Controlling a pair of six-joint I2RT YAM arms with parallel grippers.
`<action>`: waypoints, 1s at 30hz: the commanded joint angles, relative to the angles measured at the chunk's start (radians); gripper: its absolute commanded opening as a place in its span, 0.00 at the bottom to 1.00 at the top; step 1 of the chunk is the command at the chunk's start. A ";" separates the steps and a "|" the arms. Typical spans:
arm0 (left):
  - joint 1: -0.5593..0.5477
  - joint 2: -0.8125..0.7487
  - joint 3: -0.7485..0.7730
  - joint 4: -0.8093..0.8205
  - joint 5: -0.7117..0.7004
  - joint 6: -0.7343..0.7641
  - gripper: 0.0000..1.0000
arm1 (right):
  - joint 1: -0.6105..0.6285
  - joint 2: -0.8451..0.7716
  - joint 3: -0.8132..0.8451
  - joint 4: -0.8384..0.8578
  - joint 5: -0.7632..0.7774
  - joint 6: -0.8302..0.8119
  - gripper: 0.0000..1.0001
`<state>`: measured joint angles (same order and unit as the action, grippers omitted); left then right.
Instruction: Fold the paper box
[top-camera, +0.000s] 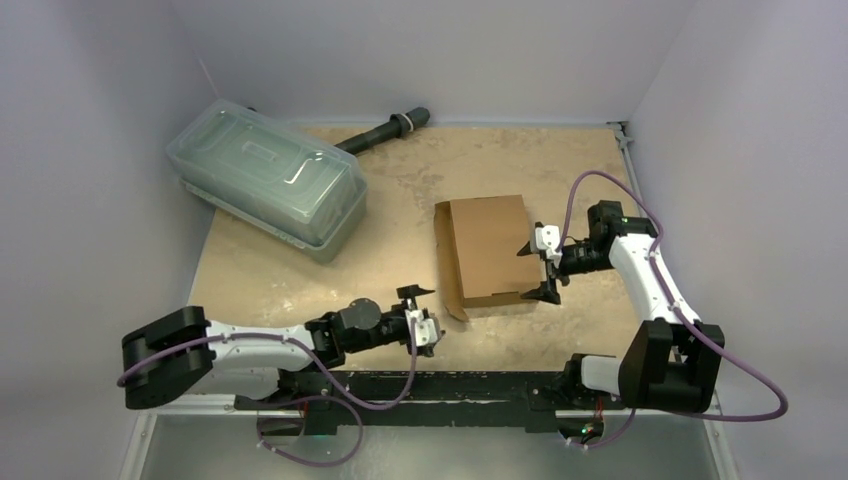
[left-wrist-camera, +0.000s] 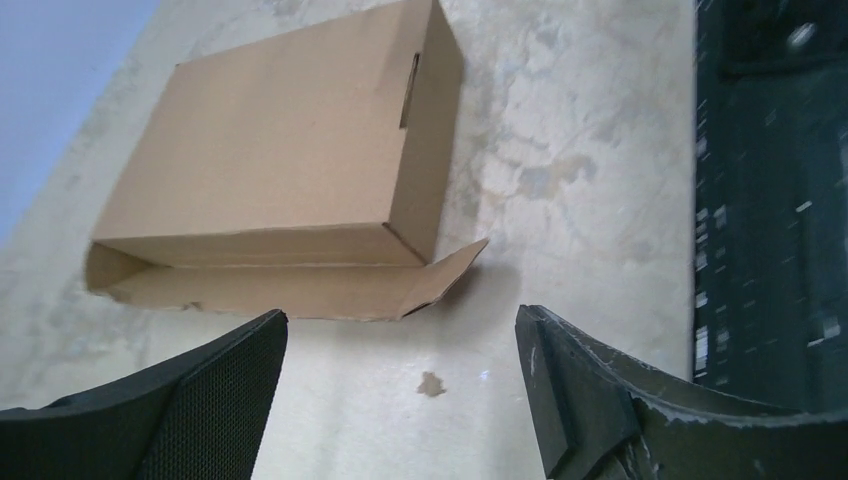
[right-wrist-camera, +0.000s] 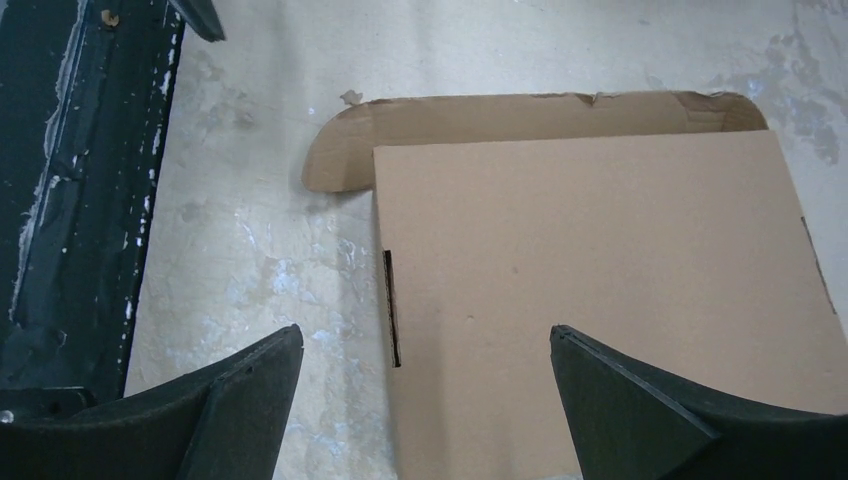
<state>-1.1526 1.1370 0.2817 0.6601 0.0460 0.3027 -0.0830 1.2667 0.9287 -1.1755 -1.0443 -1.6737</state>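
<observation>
Paper box (top-camera: 487, 250) closed, flap (top-camera: 444, 260) sticking out, plastic container (top-camera: 268, 180) lidded

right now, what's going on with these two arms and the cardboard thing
Two robot arms are folding a paper box on the table. The box lies closed into a shallow shape, with one long flap sticking out along the side toward the left arm. Both tools are open and hold nothing: the right tool sits at the box's right edge, the left tool hovers just short of the flap.
</observation>
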 joint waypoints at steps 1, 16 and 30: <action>-0.040 0.083 0.041 0.021 -0.171 0.316 0.81 | 0.003 -0.007 -0.003 -0.019 -0.046 -0.082 0.96; -0.041 0.380 0.244 -0.066 -0.027 0.381 0.49 | 0.003 0.008 -0.006 -0.019 -0.055 -0.068 0.94; -0.041 0.459 0.284 -0.095 0.021 0.394 0.33 | 0.003 0.033 0.006 -0.054 -0.060 -0.082 0.92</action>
<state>-1.1881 1.5589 0.5156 0.5472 0.0338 0.6762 -0.0830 1.2907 0.9253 -1.1934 -1.0676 -1.7264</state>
